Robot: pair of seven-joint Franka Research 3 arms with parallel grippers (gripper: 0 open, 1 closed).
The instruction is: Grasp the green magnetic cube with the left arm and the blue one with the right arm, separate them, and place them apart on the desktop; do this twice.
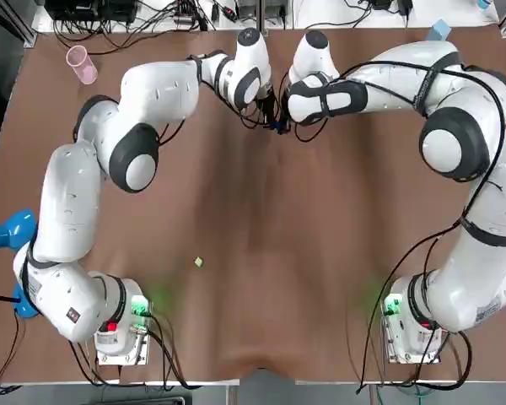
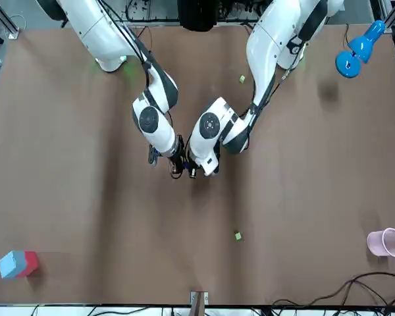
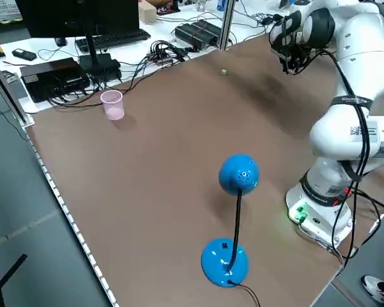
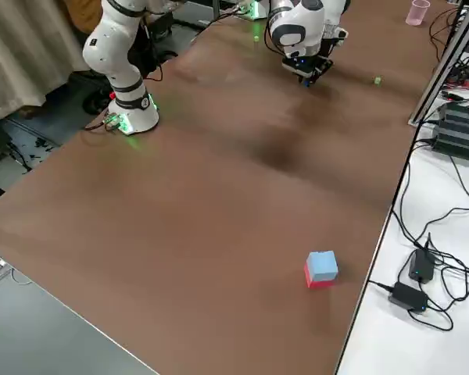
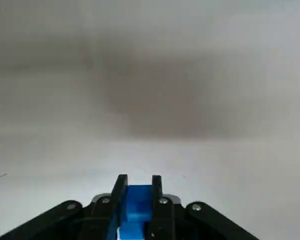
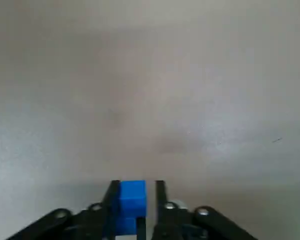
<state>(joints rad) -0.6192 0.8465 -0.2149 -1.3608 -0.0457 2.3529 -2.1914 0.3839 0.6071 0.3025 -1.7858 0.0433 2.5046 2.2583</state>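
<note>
Both arms reach to the far middle of the brown table [image 1: 320, 253], their wrists nearly touching above it.

(a) The left gripper [image 5: 138, 178] is narrowed onto blue cube A [image 5: 138, 200], which fills the space between its two fingers. The cube it holds is blue, not green.

(b) The right gripper [image 6: 136, 183] carries blue cube B [image 6: 132, 196] between its fingers. The cube lies against one finger, and there seems to be a thin gap at the other, though the view is too poor to be sure. In the side views both grippers hang just above the table, over a shadow. Whether the two blue cubes touch one another cannot be told.

(c) A small green cube [image 1: 198, 262] lies alone on the table near the left arm's base. A second green cube [image 2: 237, 235] lies beyond the grippers, toward the table's far edge and well apart from the first.

(d) Also on the table are a pink cup [image 1: 81, 64] at the far left corner, a blue desk lamp [image 3: 239, 174] at the left edge and a red-and-blue block [image 4: 320, 269] at the far right corner.
</note>
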